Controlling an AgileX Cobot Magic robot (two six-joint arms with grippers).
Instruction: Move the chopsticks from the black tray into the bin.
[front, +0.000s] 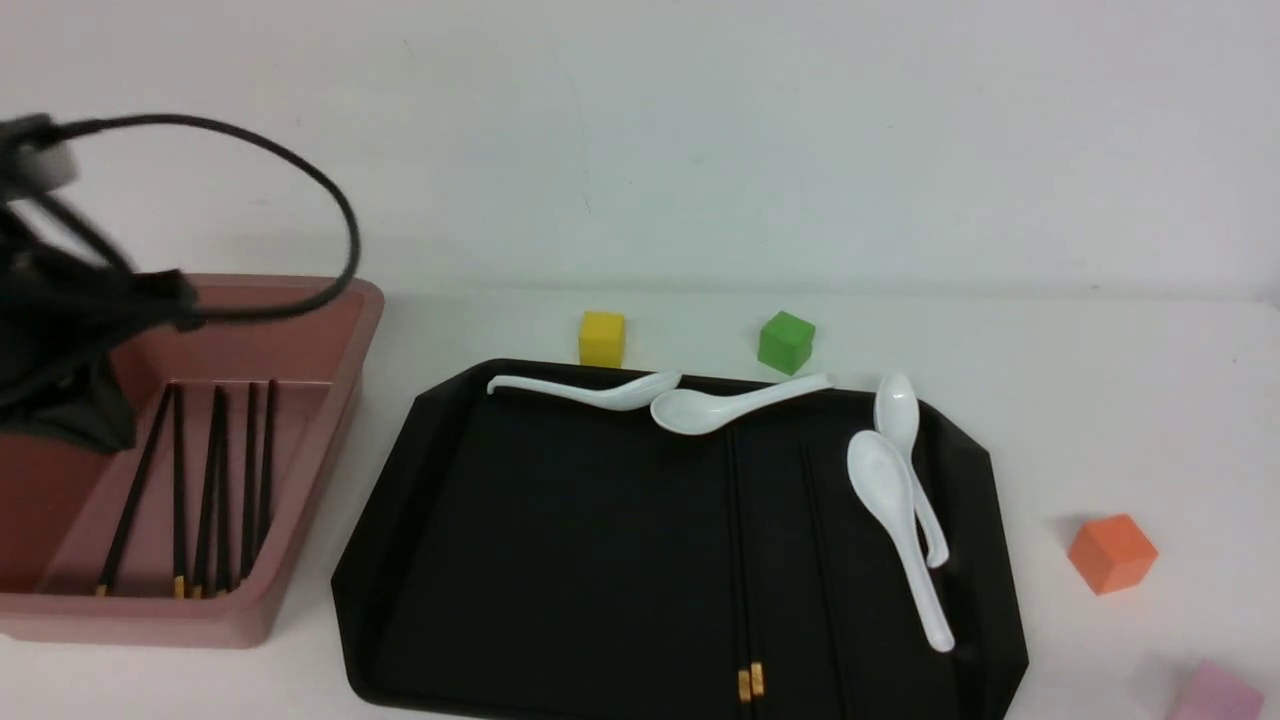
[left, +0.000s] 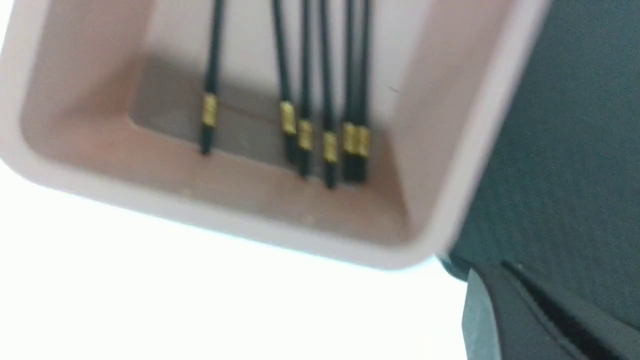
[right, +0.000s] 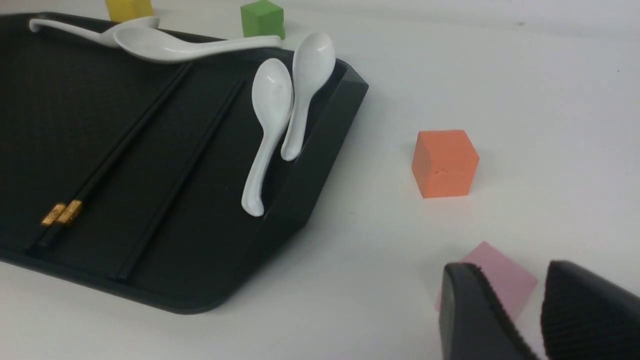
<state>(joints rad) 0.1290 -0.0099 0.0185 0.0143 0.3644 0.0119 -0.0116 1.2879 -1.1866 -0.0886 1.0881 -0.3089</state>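
The black tray (front: 560, 560) lies mid-table. On it lies a pair of chopsticks (front: 738, 560), also in the right wrist view (right: 120, 145), gold bands toward me. A second thin black line (front: 818, 560) beside it shows no gold band. The pink bin (front: 330, 400) at left holds several chopsticks (front: 215, 480), seen in the left wrist view (left: 305, 75). My left gripper (left: 505, 267) is blurred above the bin's near corner (left: 310, 240), jaws almost together with nothing between them. My right gripper (right: 510, 272) is open and empty, off the tray's right side over the table.
Several white spoons (front: 890, 500) lie along the tray's far and right edges. A yellow cube (front: 601, 338) and a green cube (front: 786, 342) stand behind the tray. An orange cube (front: 1112, 552) and a pink cube (right: 500, 275) sit right of it.
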